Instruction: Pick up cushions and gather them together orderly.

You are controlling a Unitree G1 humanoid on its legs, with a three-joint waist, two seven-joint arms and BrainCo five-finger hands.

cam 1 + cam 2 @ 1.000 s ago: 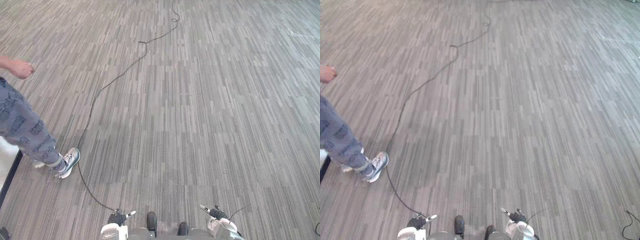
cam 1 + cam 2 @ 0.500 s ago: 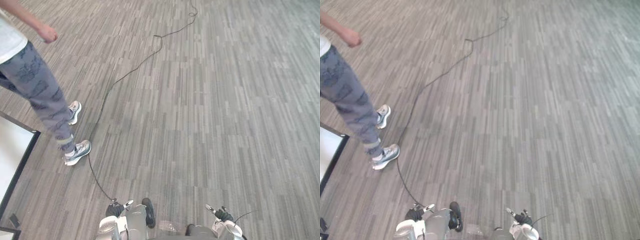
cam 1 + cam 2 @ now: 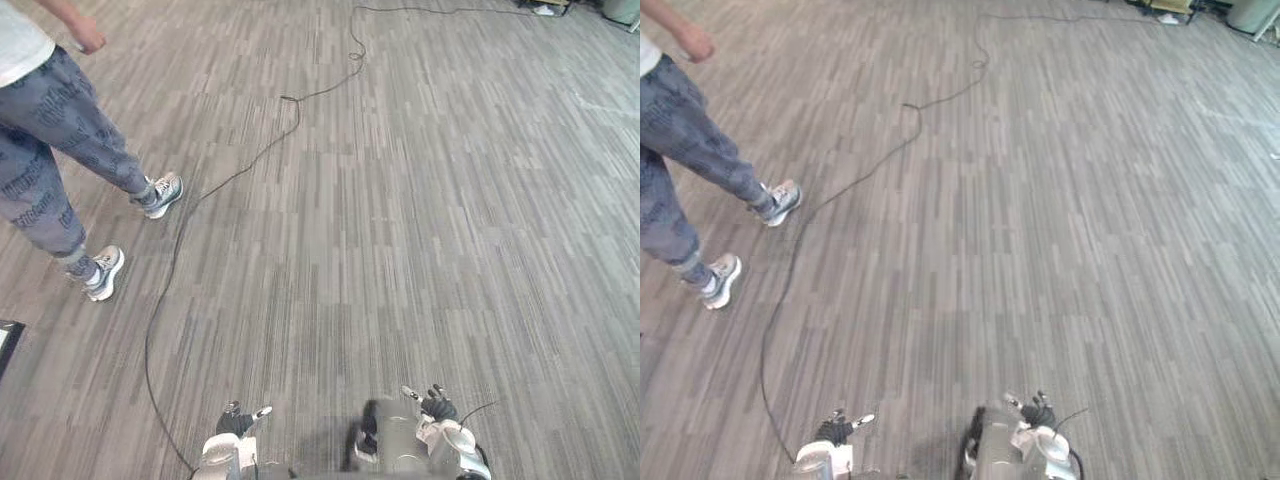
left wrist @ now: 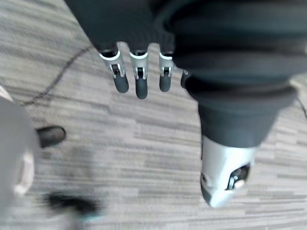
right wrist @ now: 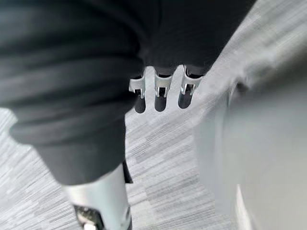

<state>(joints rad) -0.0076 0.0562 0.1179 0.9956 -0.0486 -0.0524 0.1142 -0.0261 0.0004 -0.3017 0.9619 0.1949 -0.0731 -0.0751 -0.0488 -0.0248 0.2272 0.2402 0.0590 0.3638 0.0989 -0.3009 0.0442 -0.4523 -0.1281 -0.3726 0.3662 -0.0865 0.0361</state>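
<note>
My left hand (image 3: 236,424) hangs low at the near edge of the left eye view, over grey striped carpet (image 3: 400,230). In its wrist view the fingers (image 4: 136,79) are straight and relaxed, with nothing in them and the thumb (image 4: 223,177) apart. My right hand (image 3: 436,407) hangs low on the other side. Its fingers (image 5: 160,93) also point loosely down at the carpet and hold nothing.
A person (image 3: 55,130) in patterned grey trousers and grey sneakers walks at the left, one shoe (image 3: 103,272) near me and the other (image 3: 162,192) farther off. Some small objects (image 3: 548,8) and a pale container (image 3: 1250,12) stand at the far right.
The whole picture has shifted, so the camera moved. The person has taken a step and stands with feet farther apart at the left. Both hands still hang low.
</note>
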